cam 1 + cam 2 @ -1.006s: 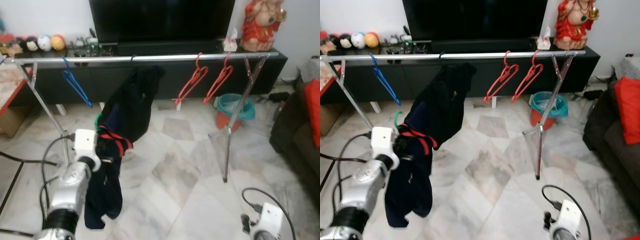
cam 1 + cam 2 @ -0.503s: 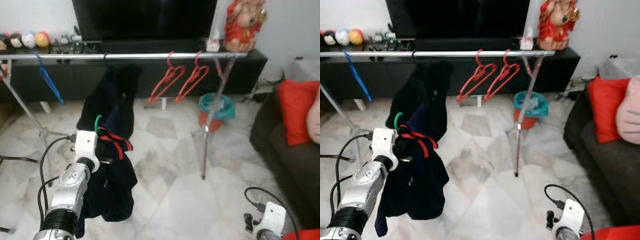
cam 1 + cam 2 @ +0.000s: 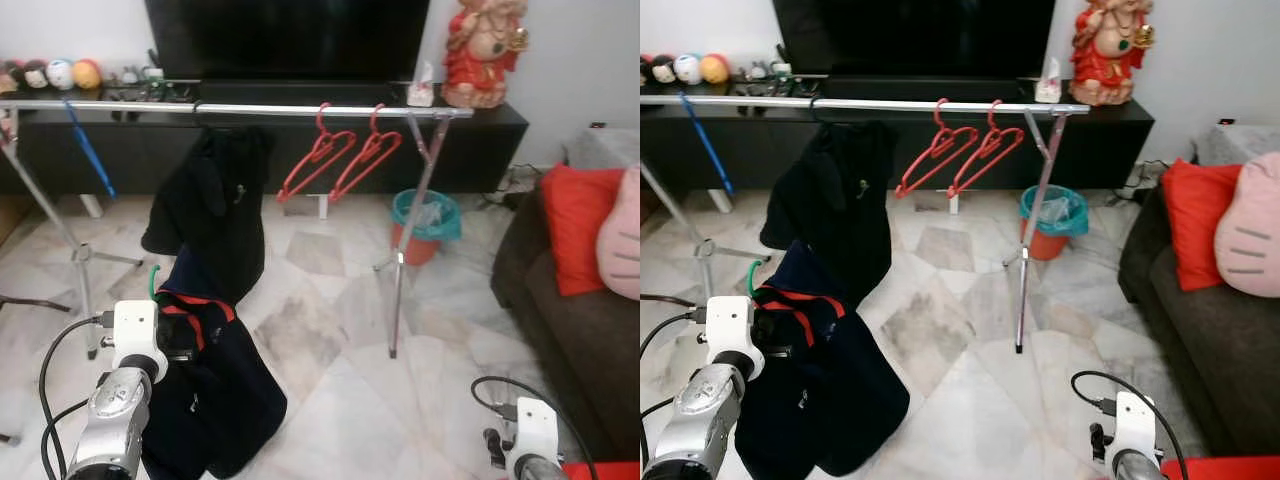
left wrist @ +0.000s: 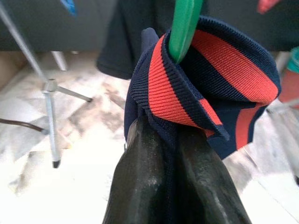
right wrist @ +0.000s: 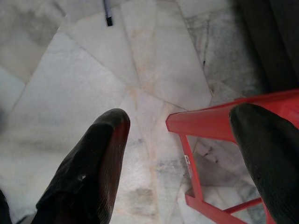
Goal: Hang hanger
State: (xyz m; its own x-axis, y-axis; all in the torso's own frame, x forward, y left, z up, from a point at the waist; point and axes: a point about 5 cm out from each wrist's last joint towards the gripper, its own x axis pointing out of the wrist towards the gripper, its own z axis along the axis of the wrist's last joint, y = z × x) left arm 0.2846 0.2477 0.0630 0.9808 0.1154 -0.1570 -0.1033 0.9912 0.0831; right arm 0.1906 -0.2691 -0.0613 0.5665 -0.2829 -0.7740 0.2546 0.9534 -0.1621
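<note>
Left gripper [image 4: 170, 140] is clamped on the striped collar of a navy garment [image 3: 215, 400] carrying a green hanger [image 4: 184, 25] (hook cut off), low before the rail [image 3: 260, 108], well apart from it. Right gripper [image 5: 187, 154] hangs idle, fingers spread over a red stool [image 5: 210, 126].

My left gripper [image 4: 170, 154] has black fingers pinching a navy garment [image 3: 215, 400] with a red-striped collar on a green hanger [image 4: 184, 25]. Two red hangers [image 3: 340, 160] and a blue hanger [image 3: 90, 150] hang on the silver rail [image 3: 280, 108].
</note>
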